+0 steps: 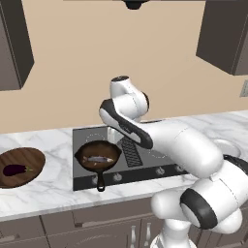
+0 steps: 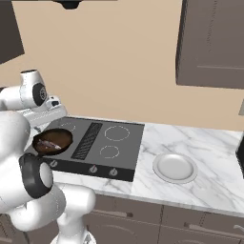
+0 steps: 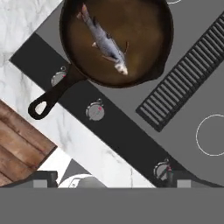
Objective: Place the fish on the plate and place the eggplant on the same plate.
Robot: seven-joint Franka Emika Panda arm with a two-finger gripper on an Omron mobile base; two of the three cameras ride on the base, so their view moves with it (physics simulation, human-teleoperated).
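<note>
Looking down from the hand view, you've got the small silvery-grey fish (image 3: 104, 41) lying diagonally inside the round dark brown skillet (image 3: 151, 65), whose black handle points toward the near edge of the stove. That skillet sits on the left front burner of the flat dark grey cooktop (image 1: 150, 167). Your gripper (image 3: 111, 181) hangs above the knob strip, well clear of the fish, and only the two dark fingertips (image 3: 43, 178) poke in at the bottom corners, set wide apart with nothing between them.

Over on the far left of the white marble surface (image 1: 53, 191), the glossy dark purple eggplant (image 1: 15, 169) rests on the round dark wooden board (image 1: 29, 162). The shallow pale-grey round plate (image 2: 175, 167) sits right of the cooktop, on the marble.
</note>
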